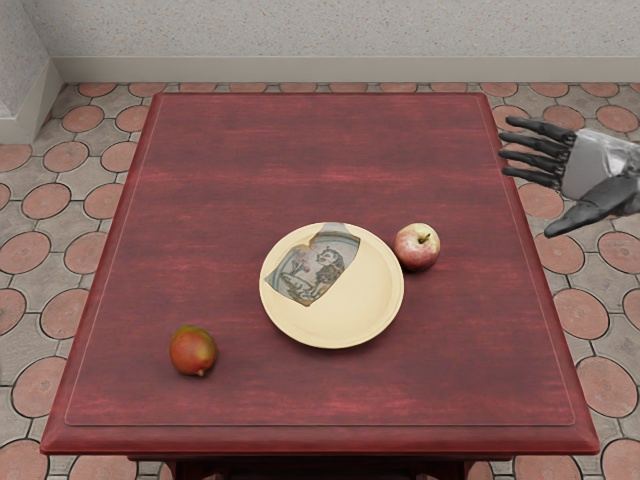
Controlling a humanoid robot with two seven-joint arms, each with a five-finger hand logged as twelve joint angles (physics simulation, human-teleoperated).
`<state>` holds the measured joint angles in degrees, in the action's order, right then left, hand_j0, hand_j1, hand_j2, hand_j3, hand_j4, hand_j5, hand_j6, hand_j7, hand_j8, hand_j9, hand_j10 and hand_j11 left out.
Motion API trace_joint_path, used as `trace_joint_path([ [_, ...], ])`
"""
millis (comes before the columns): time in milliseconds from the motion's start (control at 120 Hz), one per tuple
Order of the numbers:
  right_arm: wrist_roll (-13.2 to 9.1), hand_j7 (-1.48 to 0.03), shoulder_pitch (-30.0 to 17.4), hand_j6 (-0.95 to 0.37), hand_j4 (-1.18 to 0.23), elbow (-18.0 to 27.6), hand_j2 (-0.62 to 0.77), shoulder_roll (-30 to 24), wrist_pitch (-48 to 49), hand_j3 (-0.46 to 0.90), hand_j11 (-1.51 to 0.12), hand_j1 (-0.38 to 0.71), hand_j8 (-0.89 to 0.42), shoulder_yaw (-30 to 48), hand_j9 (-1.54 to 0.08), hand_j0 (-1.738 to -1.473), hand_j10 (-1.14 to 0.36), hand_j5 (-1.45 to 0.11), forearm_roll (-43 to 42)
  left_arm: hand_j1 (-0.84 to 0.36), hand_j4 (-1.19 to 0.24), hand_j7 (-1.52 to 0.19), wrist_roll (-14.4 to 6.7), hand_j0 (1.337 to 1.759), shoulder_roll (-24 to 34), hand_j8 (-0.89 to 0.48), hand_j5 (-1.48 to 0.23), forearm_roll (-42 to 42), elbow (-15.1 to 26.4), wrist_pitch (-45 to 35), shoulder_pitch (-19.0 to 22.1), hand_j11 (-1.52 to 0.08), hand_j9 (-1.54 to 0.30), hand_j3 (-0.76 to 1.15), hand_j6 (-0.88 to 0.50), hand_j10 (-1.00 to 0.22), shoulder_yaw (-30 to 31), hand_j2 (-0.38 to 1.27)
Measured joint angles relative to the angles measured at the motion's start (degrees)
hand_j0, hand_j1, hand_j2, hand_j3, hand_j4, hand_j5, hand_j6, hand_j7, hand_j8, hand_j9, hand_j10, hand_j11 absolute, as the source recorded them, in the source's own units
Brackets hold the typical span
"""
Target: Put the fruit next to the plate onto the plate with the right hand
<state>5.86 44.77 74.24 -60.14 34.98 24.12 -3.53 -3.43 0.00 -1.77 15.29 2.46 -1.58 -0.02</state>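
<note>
A cream plate (365,300) with a blue-grey picture on its upper left lies near the table's middle. Just off its right rim stands a red-yellow apple (417,246), upright with its stem up. Another fruit, red-green like a mango (193,350), lies well apart at the front left. My right hand (553,170) hovers off the table's right edge, beyond the apple and above the floor, with its dark fingers spread and holding nothing.
The dark red table (250,170) fills most of the view, its right edge close under my right hand. Tiled floor surrounds it, and a pale wall runs along the back.
</note>
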Motion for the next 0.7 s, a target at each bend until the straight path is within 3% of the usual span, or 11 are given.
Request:
trace_joint_path([
  [108,-2.99,-0.04,0.35,-0.03,-0.03,0.29,0.00,1.73,0.01,0.00,-0.04,-0.32,-0.03,1.05,-0.04,-1.658,-0.03,-0.04,-0.15,0.35,0.00,0.00,0.00,1.658,0.00,0.00,0.00,0.00,0.00,0.00,0.00,0.00,0.00,0.00,0.00,0.00,0.00,0.00],
  [175,-7.15,-0.04,0.65,-0.03,-0.03,1.01,0.00,2.97,0.01,0.00,-0.04,-0.32,-0.03,1.96,-0.04,-1.658,-0.03,-0.04,-2.12,0.35,0.00,0.00,0.00,1.658,0.00,0.00,0.00,0.00,0.00,0.00,0.00,0.00,0.00,0.00,0.00,0.00,0.00,0.00],
  [283,-11.64,-0.04,4.29,-0.03,-0.03,1.82,0.00,5.66,0.02,0.00,-0.04,-0.32,-0.03,3.23,-0.04,-1.658,-0.03,-0.04,-14.91,0.35,0.00,0.00,0.00,1.658,0.00,0.00,0.00,0.00,0.00,0.00,0.00,0.00,0.00,0.00,0.00,0.00,0.00,0.00],
  [442,-14.16,-0.04,7.68,-0.03,-0.03,2.51,0.00,11.50,-10.74,0.00,-0.04,-0.31,-0.03,3.43,-0.04,-1.658,-0.03,-0.04,-34.36,0.35,0.00,0.00,0.00,1.658,0.00,0.00,0.00,0.00,0.00,0.00,0.00,0.00,0.00,0.00,0.00,0.00,0.00,0.00],
  [567,-22.77,-0.06,8.39,-0.05,-0.05,2.44,-0.01,18.71,-22.11,0.00,-0.06,-0.30,-0.05,2.67,-0.06,-1.658,-0.05,-0.06,-46.36,0.35,0.00,0.00,0.00,1.658,0.00,0.00,0.00,0.01,0.00,0.00,0.00,0.00,0.00,0.00,0.00,0.00,0.01,0.00],
  [700,-26.43,-0.07,8.54,-0.06,-0.06,3.36,-0.01,21.43,-28.00,0.00,-0.07,-0.29,-0.06,0.25,-0.07,-1.658,-0.06,-0.07,-53.59,0.35,0.00,0.00,0.00,1.658,0.00,0.00,0.00,0.01,0.00,0.00,0.00,0.00,0.00,0.00,0.00,0.00,0.01,0.00],
])
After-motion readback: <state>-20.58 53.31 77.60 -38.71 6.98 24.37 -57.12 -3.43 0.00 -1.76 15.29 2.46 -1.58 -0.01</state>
